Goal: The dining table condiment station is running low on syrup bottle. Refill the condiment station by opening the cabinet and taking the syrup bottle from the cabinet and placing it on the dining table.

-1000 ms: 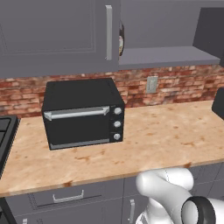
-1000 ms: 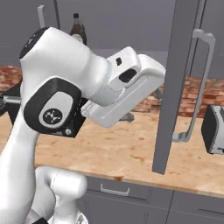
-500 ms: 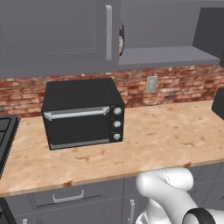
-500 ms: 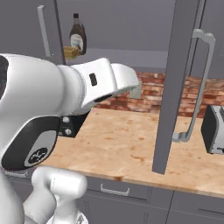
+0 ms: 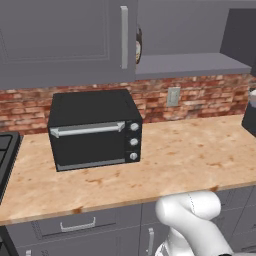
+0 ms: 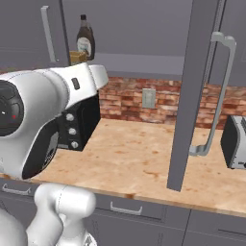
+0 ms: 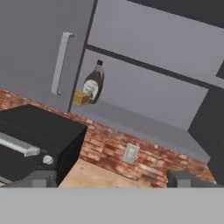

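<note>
The syrup bottle [image 7: 93, 83] stands upright at the left end of the open cabinet's lower shelf [image 7: 144, 124], dark brown with a black cap and a pale label. It shows too in the right base view as the syrup bottle [image 6: 85, 41], and its edge peeks past the shut left door [image 5: 60, 40] as the syrup bottle [image 5: 139, 45]. The cabinet's right door [image 6: 192, 96] hangs swung open. My gripper [image 7: 113, 180] is open and holds nothing; it is well short of the bottle and below it, facing the shelf. The dining table is out of view.
A small yellow box [image 7: 81, 97] sits against the bottle's left side. A black toaster oven [image 5: 92, 130] stands on the speckled worktop [image 5: 190, 155] under the shut door. A toaster [image 6: 235, 141] is at the right. The open door's bar handle [image 6: 218, 96] juts toward me.
My arm has swung down and to the left in the right base view, uncovering the bottle on the shelf. In the left base view its elbow has dropped out of the picture.
</note>
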